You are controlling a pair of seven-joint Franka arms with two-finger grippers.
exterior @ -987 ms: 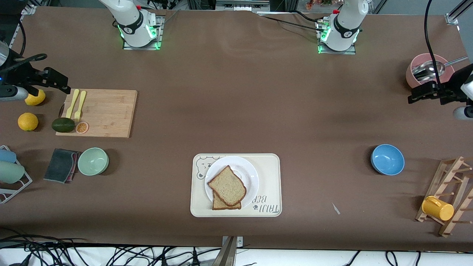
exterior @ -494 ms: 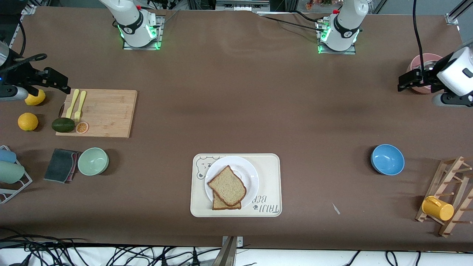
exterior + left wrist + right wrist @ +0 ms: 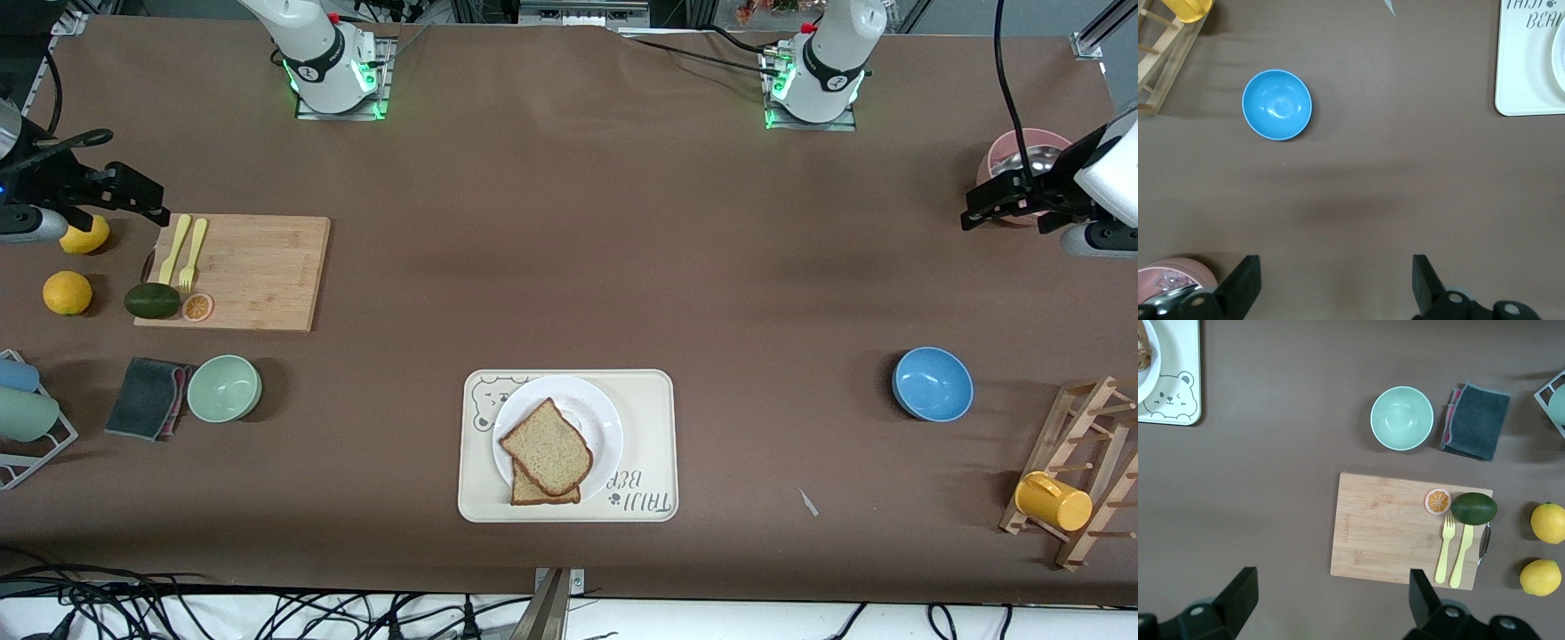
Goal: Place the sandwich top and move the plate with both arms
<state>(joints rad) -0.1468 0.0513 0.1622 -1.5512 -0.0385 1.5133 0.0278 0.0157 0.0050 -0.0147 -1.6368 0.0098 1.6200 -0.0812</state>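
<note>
The sandwich top (image 3: 547, 447), a pale greyish-beige slice, lies askew on a darker tan slice (image 3: 533, 494) on the white plate (image 3: 597, 411). The plate sits on the cream bear-printed tray (image 3: 649, 427). My left gripper (image 3: 985, 204) is open and empty over the table beside the pink bowl (image 3: 1022, 153); its wrist view (image 3: 1336, 280) shows bare table between the fingers. My right gripper (image 3: 147, 200) is open and empty over the edge of the cutting board (image 3: 258, 271), near a lemon (image 3: 86, 236); its wrist view (image 3: 1331, 597) shows bare table below.
A blue bowl (image 3: 932, 383) and a wooden rack with a yellow mug (image 3: 1053, 500) stand toward the left arm's end. A green bowl (image 3: 224, 388), grey cloth (image 3: 147, 397), avocado (image 3: 151, 300), fork and knife (image 3: 187, 249) are toward the right arm's end.
My left gripper has shifted slightly beside the pink bowl, staying at the same height. The right arm, bread and plate have not moved.
</note>
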